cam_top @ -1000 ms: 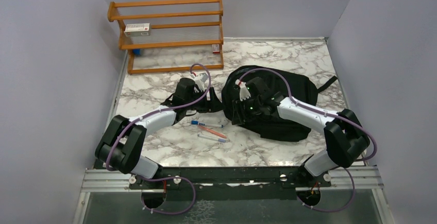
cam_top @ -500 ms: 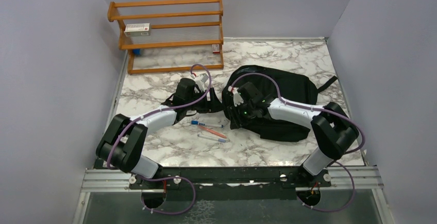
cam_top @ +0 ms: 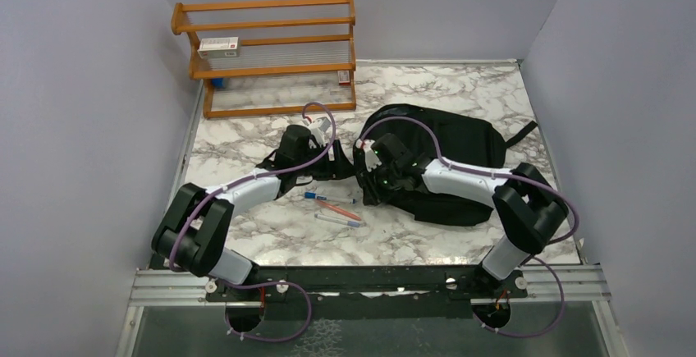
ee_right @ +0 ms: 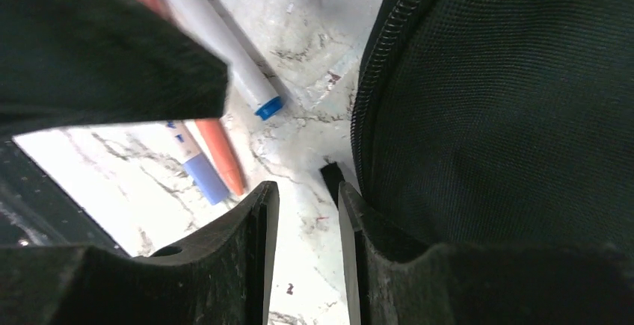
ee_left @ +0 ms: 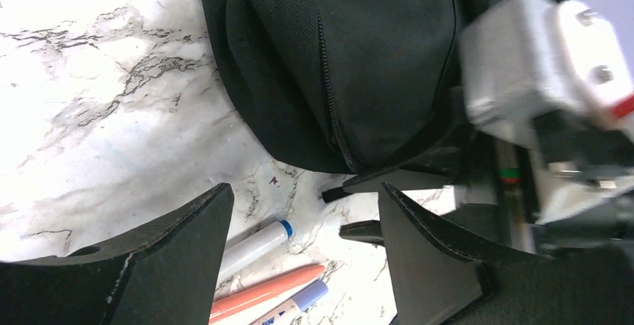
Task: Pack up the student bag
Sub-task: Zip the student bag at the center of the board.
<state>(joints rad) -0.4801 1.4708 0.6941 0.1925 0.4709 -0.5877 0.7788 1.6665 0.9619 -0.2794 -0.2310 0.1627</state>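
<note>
On the left of the white marble-patterned table, the left gripper hung empty above three slim pens, its jaws wide apart. To its right, the right gripper held its jaws narrowly parted, clamping nothing, beside the small black zipper tab of the large black fabric backpack, which lay at centre-right.

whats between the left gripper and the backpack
A strip of bare marble table, seen in the left wrist view. Three pens lie between the open left gripper fingers, short of the backpack.
</note>
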